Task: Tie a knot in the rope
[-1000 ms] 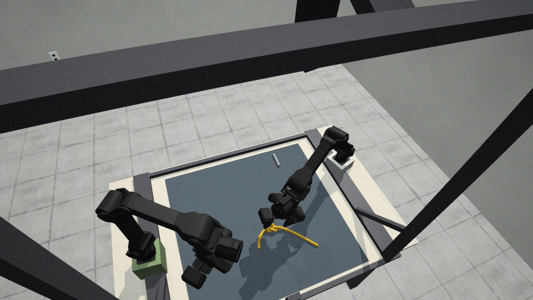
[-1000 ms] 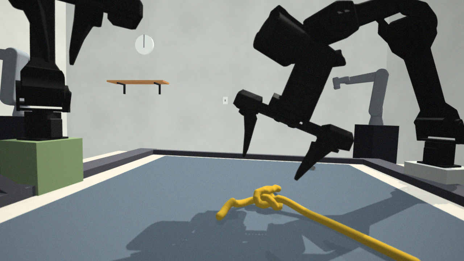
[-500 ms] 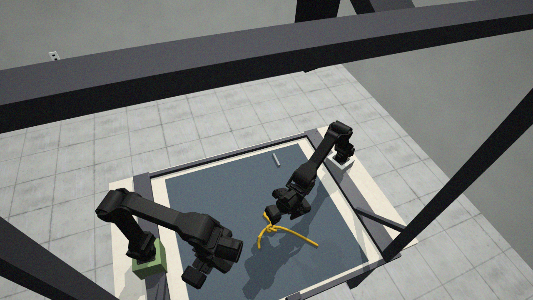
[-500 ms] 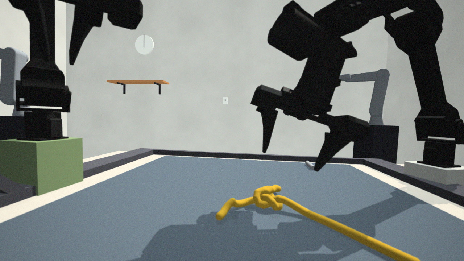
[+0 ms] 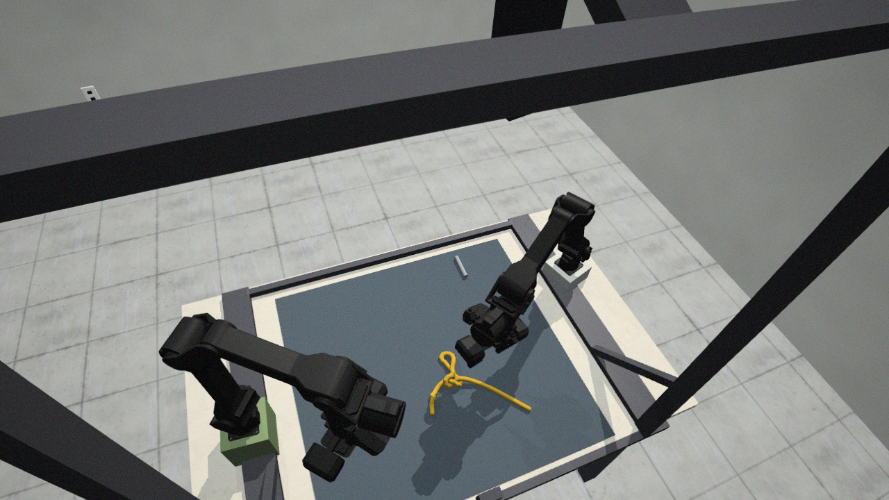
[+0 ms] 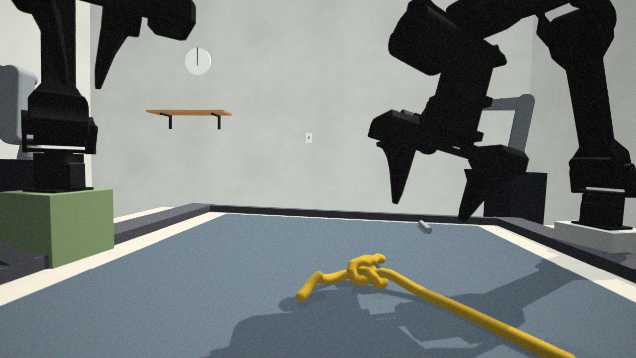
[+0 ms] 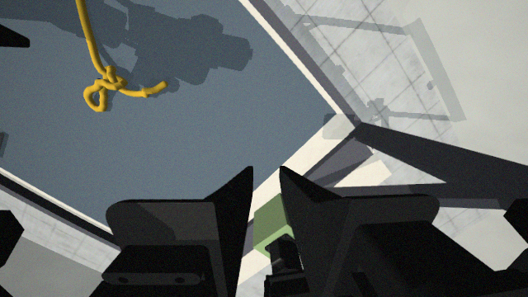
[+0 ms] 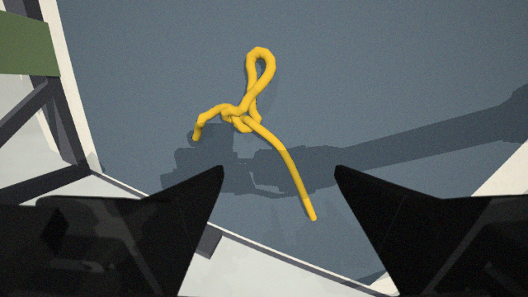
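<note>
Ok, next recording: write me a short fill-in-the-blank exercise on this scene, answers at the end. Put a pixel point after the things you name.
1. The rope (image 5: pixel 451 379) (image 6: pixel 462 311) (image 7: pixel 87 37) (image 8: pixel 294 169) is ____ in colour.
2. The left arm (image 5: pixel 260 360) (image 6: pixel 57 106) (image 7: pixel 285 256) is mounted on a ____ block (image 5: pixel 270 432) (image 6: pixel 82 222) (image 7: pixel 268 220) (image 8: pixel 25 45).
3. The short grey cylinder (image 5: pixel 460 267) (image 6: pixel 425 226) lies nearer the base of the ____ arm.
4. Counting open loops that stick out from the rope's tangled part gives ____.

Missing words: yellow; green; right; one.

Rope (image 5: pixel 497 396) (image 6: pixel 462 307) (image 7: pixel 88 37) (image 8: pixel 289 158) looks smooth and kinda plasticky, wall shelf's (image 6: pixel 191 112) wood-look, mat's (image 5: pixel 373 298) (image 6: pixel 199 253) (image 7: pixel 186 144) (image 8: pixel 371 62) totally matt.
</note>
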Controlling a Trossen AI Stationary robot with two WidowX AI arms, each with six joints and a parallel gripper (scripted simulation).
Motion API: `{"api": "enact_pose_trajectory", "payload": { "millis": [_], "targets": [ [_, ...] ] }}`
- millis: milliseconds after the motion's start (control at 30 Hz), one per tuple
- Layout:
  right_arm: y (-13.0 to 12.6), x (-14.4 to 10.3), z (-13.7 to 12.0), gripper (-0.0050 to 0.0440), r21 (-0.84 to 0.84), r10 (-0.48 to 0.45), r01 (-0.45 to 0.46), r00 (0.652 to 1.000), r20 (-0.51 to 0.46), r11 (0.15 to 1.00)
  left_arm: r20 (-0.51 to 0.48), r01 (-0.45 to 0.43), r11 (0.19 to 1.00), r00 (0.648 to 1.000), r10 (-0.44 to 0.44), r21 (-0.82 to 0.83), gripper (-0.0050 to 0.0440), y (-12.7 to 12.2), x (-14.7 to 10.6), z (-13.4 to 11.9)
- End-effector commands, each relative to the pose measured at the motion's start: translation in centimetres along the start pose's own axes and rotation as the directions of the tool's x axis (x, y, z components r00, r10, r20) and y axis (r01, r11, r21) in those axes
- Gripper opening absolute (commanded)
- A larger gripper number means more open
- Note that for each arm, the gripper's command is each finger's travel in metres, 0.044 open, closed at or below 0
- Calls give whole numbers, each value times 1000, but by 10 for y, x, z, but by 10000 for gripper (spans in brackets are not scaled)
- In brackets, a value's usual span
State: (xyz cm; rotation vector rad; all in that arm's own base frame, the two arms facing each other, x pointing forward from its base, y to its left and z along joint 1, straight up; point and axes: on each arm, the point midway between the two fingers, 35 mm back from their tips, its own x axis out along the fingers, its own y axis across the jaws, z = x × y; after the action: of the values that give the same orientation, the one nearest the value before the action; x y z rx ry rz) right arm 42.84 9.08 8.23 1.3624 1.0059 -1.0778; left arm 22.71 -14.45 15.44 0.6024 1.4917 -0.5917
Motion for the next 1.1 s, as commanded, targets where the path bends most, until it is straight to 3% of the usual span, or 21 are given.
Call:
{"api": "enact_pose_trajectory", "payload": {
  "millis": [0, 1067],
  "targets": [
    [-6, -20, -1, 440, -46, 11, -11, 1000, -16, 999, 16, -7, 1000, 1000, 7, -3, 100, 1, -5, 0],
    [-79, -60, -3, 440, -371, -156, 141, 988, -11, 918, 16, -7, 1000, 1000, 7, -3, 100, 1, -5, 0]
  ]
}}
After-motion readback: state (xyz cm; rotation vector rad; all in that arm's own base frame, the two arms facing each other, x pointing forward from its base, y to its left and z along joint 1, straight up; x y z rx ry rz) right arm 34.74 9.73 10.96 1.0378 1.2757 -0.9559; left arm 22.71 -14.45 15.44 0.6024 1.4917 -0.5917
